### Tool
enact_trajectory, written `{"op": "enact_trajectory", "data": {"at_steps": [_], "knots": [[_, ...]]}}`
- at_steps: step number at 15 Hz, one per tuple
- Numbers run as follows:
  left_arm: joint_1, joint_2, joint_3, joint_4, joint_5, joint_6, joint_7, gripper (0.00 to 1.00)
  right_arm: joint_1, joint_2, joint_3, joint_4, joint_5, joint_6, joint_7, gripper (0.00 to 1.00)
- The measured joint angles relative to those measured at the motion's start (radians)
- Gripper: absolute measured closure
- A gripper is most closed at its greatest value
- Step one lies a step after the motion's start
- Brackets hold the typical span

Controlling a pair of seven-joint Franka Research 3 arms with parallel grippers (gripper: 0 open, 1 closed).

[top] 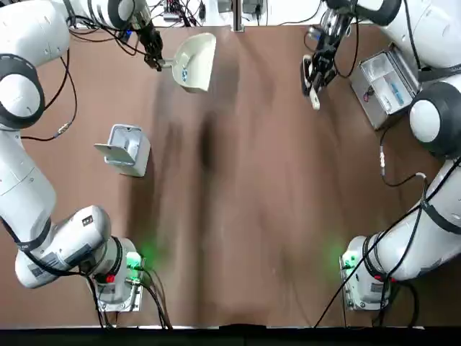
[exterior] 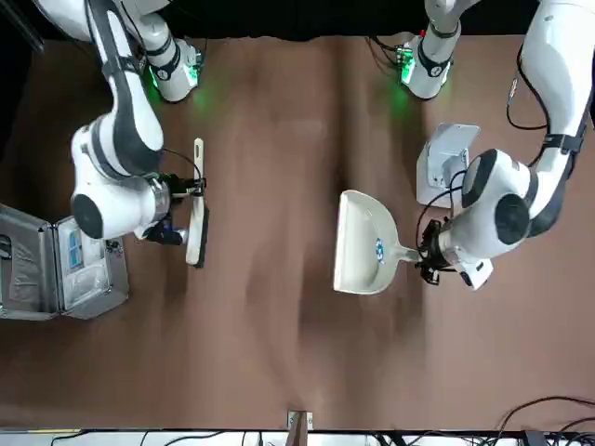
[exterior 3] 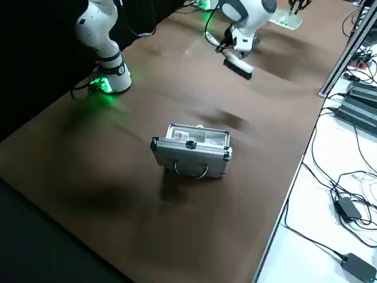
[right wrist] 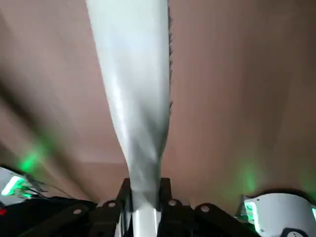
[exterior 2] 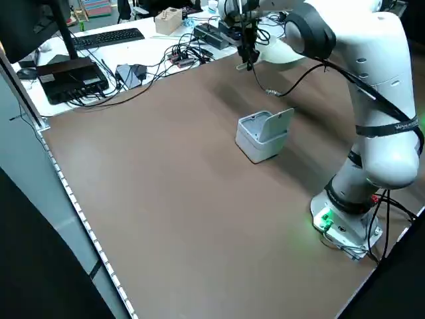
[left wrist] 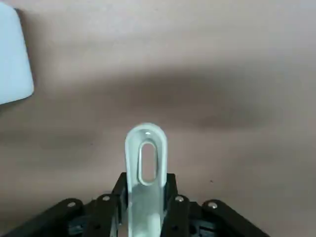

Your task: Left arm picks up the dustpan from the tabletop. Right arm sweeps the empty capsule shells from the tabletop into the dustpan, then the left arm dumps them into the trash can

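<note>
Dustpan (top: 194, 63): cream-white, flared, short str. handle w/ oval hole, tiny pale-blue bits in pan; held clear of the trash can (top: 129, 150), on its far side from the L arm base. L gripper (left wrist: 146, 185) closed on dustpan handle, beyond can. R gripper (right wrist: 145, 190) clamped on white brush (exterior: 197, 204), well to can's right, near silver case (top: 385, 86).

Soft, diffuse light overall w/ blurry dark shadows across the tabletop (top: 245, 238); green glow spills by the arm bases (top: 133, 261). L wrist view: bg surface soft, out of focus. R side view darker toward the near L area.
</note>
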Motion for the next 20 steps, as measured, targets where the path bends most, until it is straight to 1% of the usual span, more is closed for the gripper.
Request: {"op": "enact_trajectory", "data": {"at_steps": [2,3,6,8,10,11,13,15,17,20], "knots": [[0.019,0.0,0.0,0.025,-0.014,-0.001,0.028,0.67,0.017,-0.007,0.006,-0.072,-0.015,0.035,-0.03,0.74],[0.029,0.0,0.0,0.033,-0.018,-0.001,0.043,0.67,0.031,-0.024,0.008,-0.125,-0.017,0.077,-0.054,0.74],[0.052,0.0,0.001,0.052,-0.018,-0.004,0.063,0.67,0.084,-0.125,0.011,-0.323,-0.019,0.208,-0.098,0.74],[0.065,0.0,0.004,0.08,-0.018,-0.042,0.102,0.67,0.122,-0.193,0.012,-0.438,-0.024,0.28,-0.101,0.74],[0.078,-0.002,0.024,0.112,-0.018,-0.074,0.163,0.67,0.157,-0.245,0.014,-0.543,-0.027,0.372,-0.102,0.74],[0.062,-0.028,0.11,0.129,-0.048,-0.081,0.254,0.67,0.181,-0.278,0.015,-0.629,-0.029,0.438,-0.109,0.74],[0.004,-0.076,0.246,0.13,-0.129,-0.084,0.368,0.67,0.19,-0.295,0.015,-0.696,-0.03,0.498,-0.119,0.74],[-0.073,-0.129,0.383,0.118,-0.193,-0.095,0.467,0.67,0.203,-0.302,0.015,-0.761,-0.03,0.581,-0.123,0.74],[-0.16,-0.184,0.515,0.082,-0.241,-0.103,0.547,0.67,0.212,-0.302,0.015,-0.8,-0.03,0.639,-0.126,0.74],[-0.266,-0.246,0.672,0.014,-0.258,-0.103,0.63,0.67,0.214,-0.302,0.015,-0.83,-0.03,0.7,-0.129,0.74]]}}
